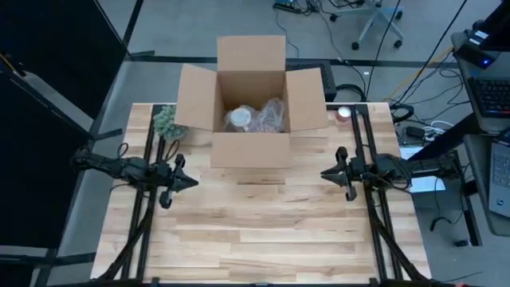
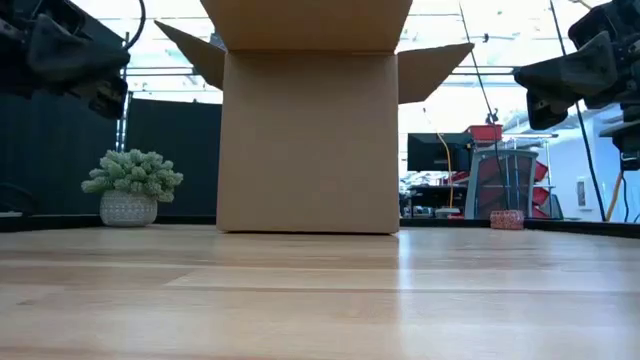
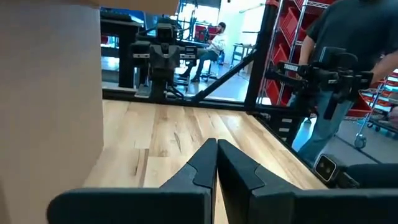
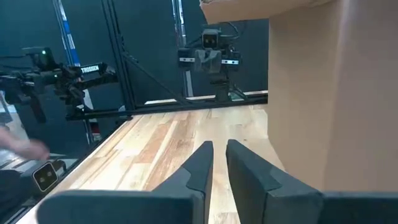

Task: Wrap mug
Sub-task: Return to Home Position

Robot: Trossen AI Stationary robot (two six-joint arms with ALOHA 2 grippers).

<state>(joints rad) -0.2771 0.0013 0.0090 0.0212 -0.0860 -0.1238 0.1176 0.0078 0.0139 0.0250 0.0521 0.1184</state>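
High view: the box (image 1: 251,104) sits at the far side of the table (image 1: 263,239) with its flaps up. Two wrapped mugs (image 1: 239,119) lie side by side inside, so the wrapping and packing look done to me. Left gripper (image 1: 187,182) and right gripper (image 1: 325,173) hang over the bare wood on either side, well apart from the box and holding nothing.

Low view: you only get the box's front wall, with a plant (image 2: 130,185) off to one side. The mugs are hidden from here.

Left wrist view: fingers pressed together, empty.

Right wrist view: fingers a sliver apart, empty, box wall just beside.

My guess is all that's left is the arms finishing their park at home.
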